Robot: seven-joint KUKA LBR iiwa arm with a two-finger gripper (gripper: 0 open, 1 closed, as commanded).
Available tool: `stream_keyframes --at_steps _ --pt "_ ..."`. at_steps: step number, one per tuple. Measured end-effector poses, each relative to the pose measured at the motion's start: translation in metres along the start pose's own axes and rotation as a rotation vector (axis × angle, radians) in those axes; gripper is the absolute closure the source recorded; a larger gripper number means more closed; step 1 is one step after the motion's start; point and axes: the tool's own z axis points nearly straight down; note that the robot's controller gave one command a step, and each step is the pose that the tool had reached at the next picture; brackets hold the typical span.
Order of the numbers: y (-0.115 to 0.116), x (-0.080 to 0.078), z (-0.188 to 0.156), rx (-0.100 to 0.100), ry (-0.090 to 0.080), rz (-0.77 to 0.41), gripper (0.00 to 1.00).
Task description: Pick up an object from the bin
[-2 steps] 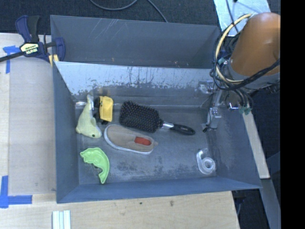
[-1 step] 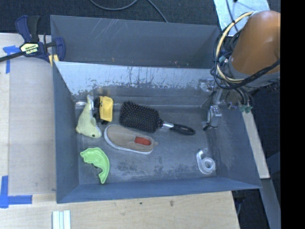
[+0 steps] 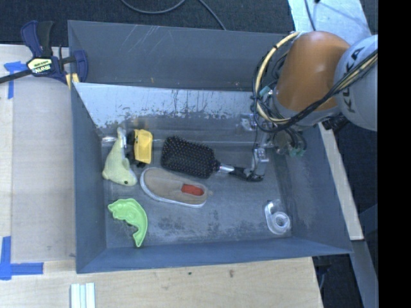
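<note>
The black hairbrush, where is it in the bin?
In the camera view, the black hairbrush lies mid-bin, above the grey shoe and right of the yellow toy, its handle pointing right toward the gripper.

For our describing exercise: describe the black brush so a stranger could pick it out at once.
In the grey metal bin, look at the middle of the floor. The black brush lies there, between a yellow thing on the view's left and the gripper on the view's right. It alone is black and bristled.
</note>
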Motion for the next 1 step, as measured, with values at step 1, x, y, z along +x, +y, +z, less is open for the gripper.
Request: stream_keyframes --at_steps 1 --pt "0.0149 -0.0018 0.0522 -0.002 0.009 0.017 0.00"
